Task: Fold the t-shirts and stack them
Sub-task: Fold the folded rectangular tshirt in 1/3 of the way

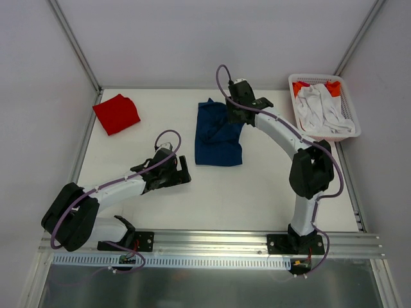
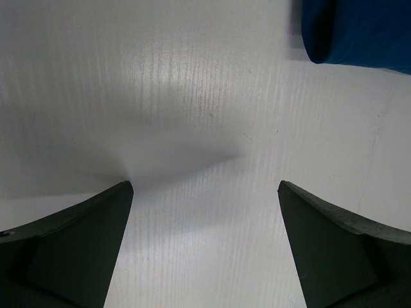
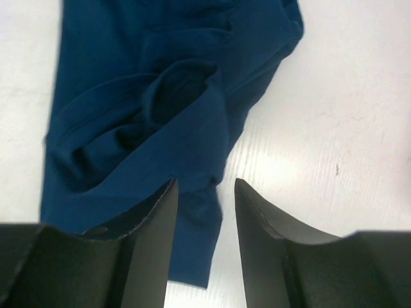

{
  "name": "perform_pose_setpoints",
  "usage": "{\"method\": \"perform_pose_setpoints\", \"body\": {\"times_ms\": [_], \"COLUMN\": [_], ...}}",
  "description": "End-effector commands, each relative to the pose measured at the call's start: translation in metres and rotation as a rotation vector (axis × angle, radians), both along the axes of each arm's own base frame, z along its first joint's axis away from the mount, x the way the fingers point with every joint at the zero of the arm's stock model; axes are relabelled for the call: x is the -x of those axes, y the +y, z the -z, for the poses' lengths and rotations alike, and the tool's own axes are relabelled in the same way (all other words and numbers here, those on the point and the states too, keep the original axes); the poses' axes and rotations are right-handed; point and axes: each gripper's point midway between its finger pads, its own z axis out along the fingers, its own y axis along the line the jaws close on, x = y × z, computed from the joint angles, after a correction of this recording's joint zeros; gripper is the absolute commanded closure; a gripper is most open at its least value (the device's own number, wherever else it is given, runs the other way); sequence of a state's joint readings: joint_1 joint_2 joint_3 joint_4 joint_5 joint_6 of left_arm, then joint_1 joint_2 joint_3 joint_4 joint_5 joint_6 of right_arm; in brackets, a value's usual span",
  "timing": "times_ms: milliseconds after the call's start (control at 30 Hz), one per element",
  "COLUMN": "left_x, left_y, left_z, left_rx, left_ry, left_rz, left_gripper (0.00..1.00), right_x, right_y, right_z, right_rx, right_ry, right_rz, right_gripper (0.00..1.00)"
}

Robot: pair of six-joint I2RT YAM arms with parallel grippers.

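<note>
We log the plain bright red cloth t-shirt (image 1: 116, 113) folded at the far left of the white surface (image 1: 270, 186). The navy blue cloth t-shirt (image 1: 218, 133) lies mid-surface, rumpled and part folded, apart from the red one; we judge its folding and the stacking undone. Over its edge the right tool (image 3: 204, 186) is part spread, pinching nothing. The left tool (image 2: 205, 186) is spread wide above bare surface. We read no label or writing.

A lab test cell: white table (image 1: 257, 192), plain white panels (image 1: 205, 38), aluminium rail (image 1: 212, 239)
</note>
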State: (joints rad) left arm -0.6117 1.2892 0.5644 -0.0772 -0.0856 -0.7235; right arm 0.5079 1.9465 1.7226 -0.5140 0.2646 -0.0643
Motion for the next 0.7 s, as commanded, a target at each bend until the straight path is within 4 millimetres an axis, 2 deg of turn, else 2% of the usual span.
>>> {"method": "perform_pose_setpoints", "body": {"times_ms": [0, 133, 300, 367, 467, 600, 667], "left_x": [0.001, -0.001, -0.001, -0.001, -0.005, -0.021, -0.034], "left_y": [-0.004, -0.005, -0.004, -0.004, -0.006, -0.014, -0.023], "left_z": [0.001, -0.001, -0.003, -0.004, -0.009, -0.023, -0.037], "left_rx": [0.014, 0.018, 0.023, 0.024, 0.027, 0.036, 0.061], "left_ry": [0.008, 0.002, -0.006, -0.009, -0.028, -0.078, -0.129], "left_rz": [0.008, 0.01, 0.008, 0.007, 0.005, 0.019, 0.027], "left_gripper": [0.01, 0.01, 0.01, 0.01, 0.01, 0.01, 0.01], "right_x": [0.027, 0.051, 0.06, 0.06, 0.059, 0.06, 0.058], "right_y": [0.018, 0.045, 0.068, 0.073, 0.079, 0.081, 0.081], "right_z": [-0.012, 0.014, 0.04, 0.049, 0.057, 0.061, 0.062], "right_rx": [-0.011, 0.0, -0.006, -0.004, -0.006, -0.005, -0.005], "right_ry": [-0.001, 0.055, 0.102, 0.119, 0.128, 0.137, 0.136], "right_rz": [-0.061, -0.122, -0.164, -0.173, -0.181, -0.186, -0.183], "right_gripper": [0.57, 0.59, 0.69, 0.78, 0.86, 0.86, 0.86]}}
